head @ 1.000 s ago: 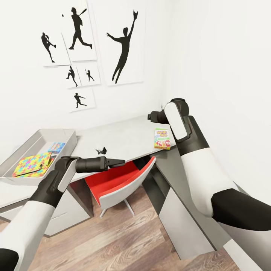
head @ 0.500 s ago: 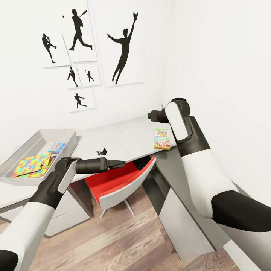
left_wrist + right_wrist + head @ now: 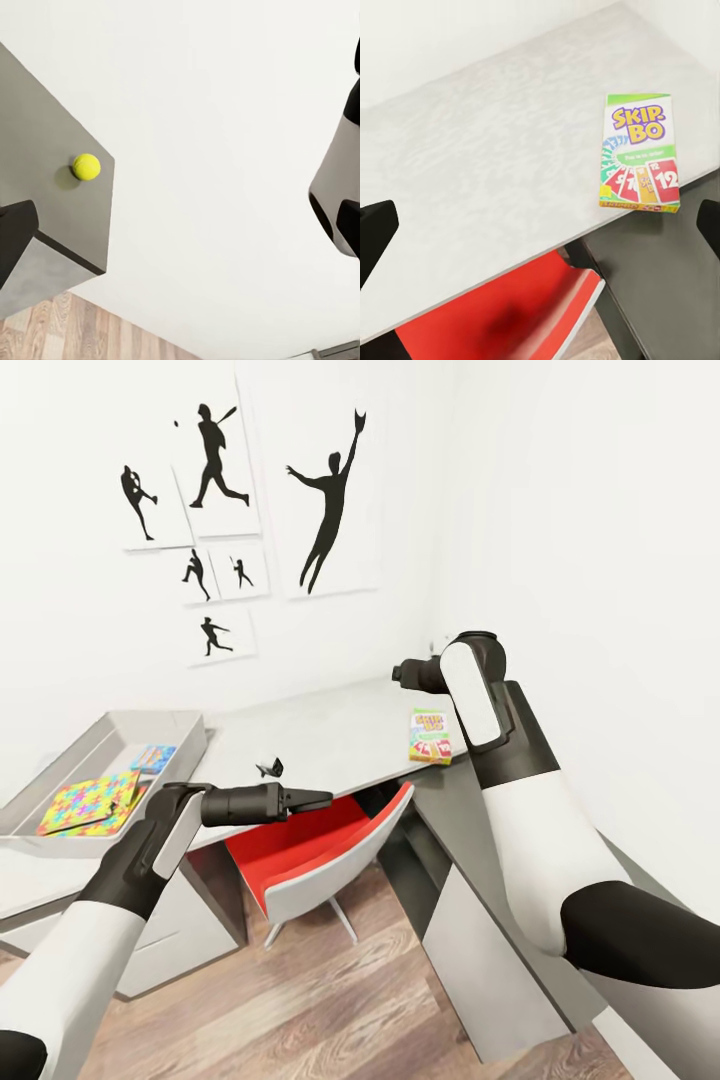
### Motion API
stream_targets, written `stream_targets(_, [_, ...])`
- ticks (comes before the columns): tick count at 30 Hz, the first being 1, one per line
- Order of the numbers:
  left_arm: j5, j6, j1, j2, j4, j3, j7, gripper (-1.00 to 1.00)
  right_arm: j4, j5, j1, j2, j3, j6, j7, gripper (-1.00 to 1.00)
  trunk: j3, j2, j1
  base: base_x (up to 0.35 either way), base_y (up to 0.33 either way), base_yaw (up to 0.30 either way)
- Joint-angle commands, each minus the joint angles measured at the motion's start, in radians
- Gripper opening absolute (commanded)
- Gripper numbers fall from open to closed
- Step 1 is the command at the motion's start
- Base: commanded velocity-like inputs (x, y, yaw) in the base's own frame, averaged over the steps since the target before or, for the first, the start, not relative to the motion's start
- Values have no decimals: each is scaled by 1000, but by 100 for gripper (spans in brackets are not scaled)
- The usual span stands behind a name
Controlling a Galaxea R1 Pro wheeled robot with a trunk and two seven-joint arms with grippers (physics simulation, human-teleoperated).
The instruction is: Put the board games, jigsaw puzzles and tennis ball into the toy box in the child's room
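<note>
Little has changed over the last second: the head view has drifted slightly, both arms staying poised, so no toy has moved. One Skip-Bo game [image 3: 430,736] lies on the desk [image 3: 320,735] near its edge. One toy box [image 3: 175,728] holds two jigsaw puzzles [image 3: 88,801] and one blue game [image 3: 152,758]. One tennis ball [image 3: 86,166] sits on a grey top. Left tool [image 3: 318,797] looks open, empty; right tool [image 3: 540,225] is released, above the Skip-Bo game.

You are in a child's bedroom: baseball silhouette posters [image 3: 245,510] hang above the white worktop [image 3: 320,735], a red chair [image 3: 320,850] is tucked under it, and a toy box [image 3: 100,775] sits on it.
</note>
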Motion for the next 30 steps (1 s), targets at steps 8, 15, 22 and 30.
stream_targets(8, [3, 4, 11, 9, 0, -2, -1, 100, -1, -10, -1, 0, 1, 2, -9, 100, 11, -2, 1, 0, 0, 0])
stream_targets(15, [3, 4, 15, 24, 0, -3, -1, 100, -2, -10, 4, 0, 1, 2, -9, 100, 23, -2, 1, 0, 0, 0])
stream_targets(22, [4, 4, 17, 29, 0, -3, -2, 100, -2, -10, 11, 0, 1, 2, -9, 100, 35, -2, 1, 0, 0, 0])
stream_targets(30, [4, 1, 27, 29, 0, -3, -2, 100, -2, -10, 13, 0, 1, 2, -9, 100, 48, -2, 1, 0, 0, 0])
